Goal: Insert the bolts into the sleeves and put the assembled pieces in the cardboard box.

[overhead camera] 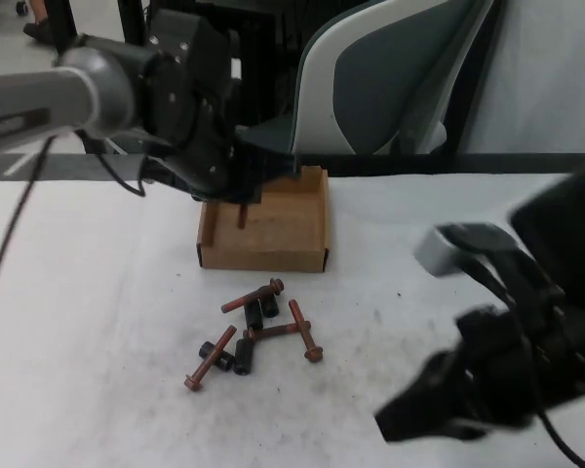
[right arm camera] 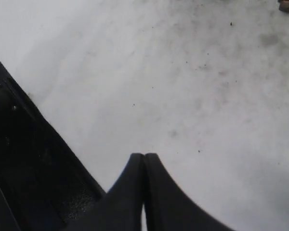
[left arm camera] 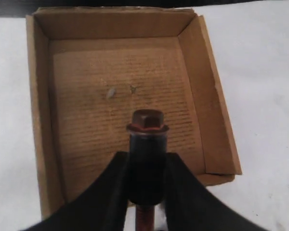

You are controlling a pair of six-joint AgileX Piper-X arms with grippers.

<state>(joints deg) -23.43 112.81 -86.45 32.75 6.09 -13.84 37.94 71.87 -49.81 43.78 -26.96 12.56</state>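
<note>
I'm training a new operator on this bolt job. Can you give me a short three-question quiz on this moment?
1. True or false: an assembled piece already lies on the floor of the cardboard box.
2. The left gripper is shut on: A) a bare bolt; B) a bolt in a sleeve; C) nothing.
3. Fill in: the right gripper, over the bench, is ____.
Key: 1 false; 2 B; 3 shut.

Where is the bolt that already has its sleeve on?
In the left wrist view, the sleeved bolt is clamped in the left gripper over the cardboard box, beyond the loose bolts and sleeves.
</note>
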